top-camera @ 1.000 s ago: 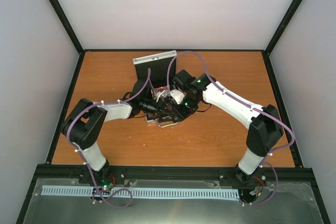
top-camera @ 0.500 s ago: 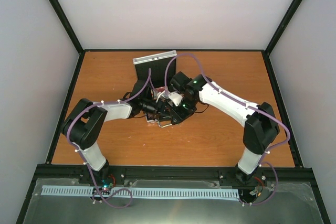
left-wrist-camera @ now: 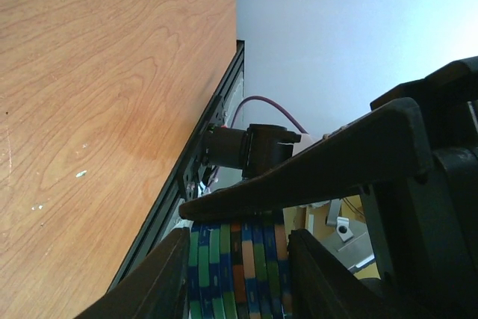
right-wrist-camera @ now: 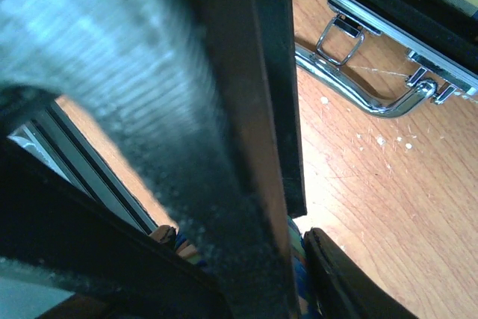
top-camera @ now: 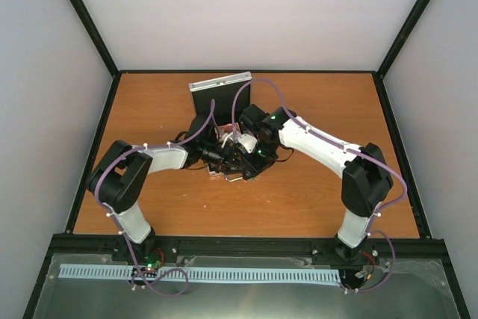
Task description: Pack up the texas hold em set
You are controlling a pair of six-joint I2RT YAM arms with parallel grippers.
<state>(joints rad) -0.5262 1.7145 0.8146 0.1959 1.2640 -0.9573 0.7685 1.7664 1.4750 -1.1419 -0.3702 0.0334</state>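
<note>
Silver case sat open at the centre of the table, handle facing the arm bases. Left gripper clamped chip stack (axis running finger to finger). Can't tell the right gripper's grip.

Robotics lab test cell: white panels and black frame posts enclose a wooden table carrying two cabled robot arms.

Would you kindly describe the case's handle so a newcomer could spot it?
On the orange table sits the open silver case, lid upright. The handle lies flat at its near edge: a curved chrome bar, longer than the latch beside it.
</note>
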